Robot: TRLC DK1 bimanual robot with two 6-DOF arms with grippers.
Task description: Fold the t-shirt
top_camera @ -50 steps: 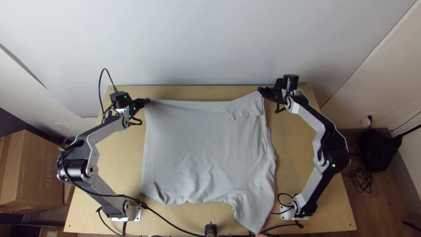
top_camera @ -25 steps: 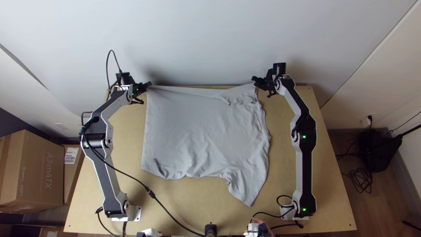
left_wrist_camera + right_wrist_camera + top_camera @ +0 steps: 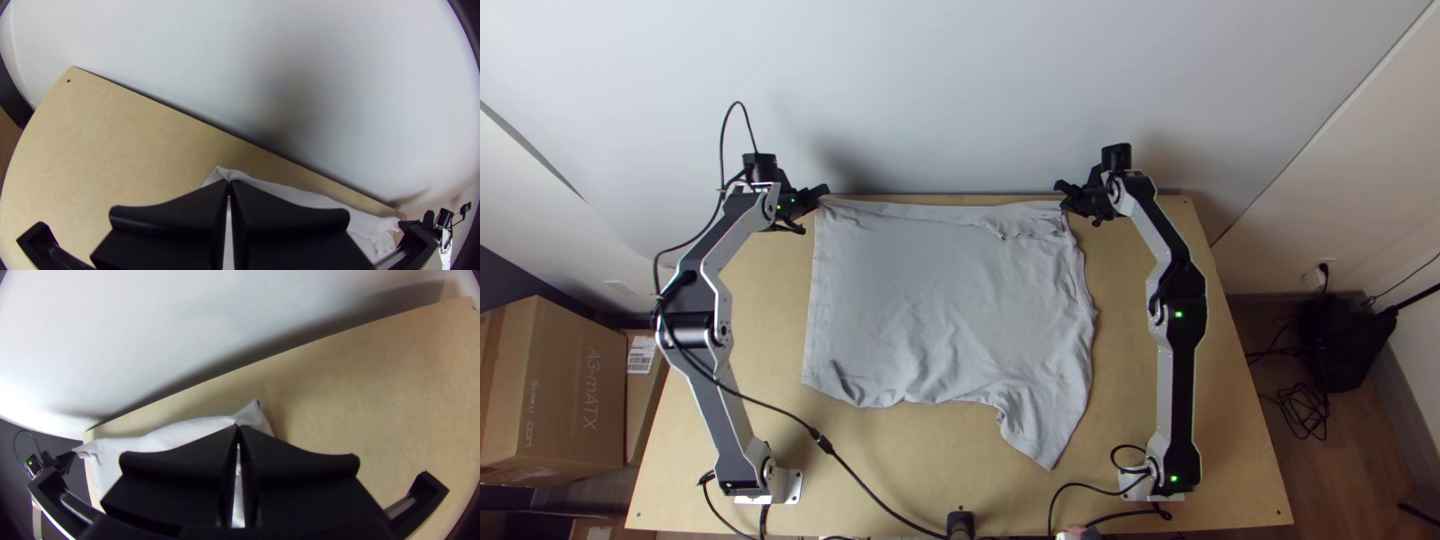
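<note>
Your left gripper (image 3: 229,185) and right gripper (image 3: 238,429), each pinched shut on a far corner, have let the shirt's (image 3: 950,300) far edge slacken; it lies spread, slightly rumpled, on the table (image 3: 940,445), probably ready for release before folding.

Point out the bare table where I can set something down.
Bare table shows between the t-shirt and the right arm, and between that arm and the table's right edge. A narrower patch separates shirt and left arm. Crowded: the far edge, where both end effectors grip the shirt.
</note>
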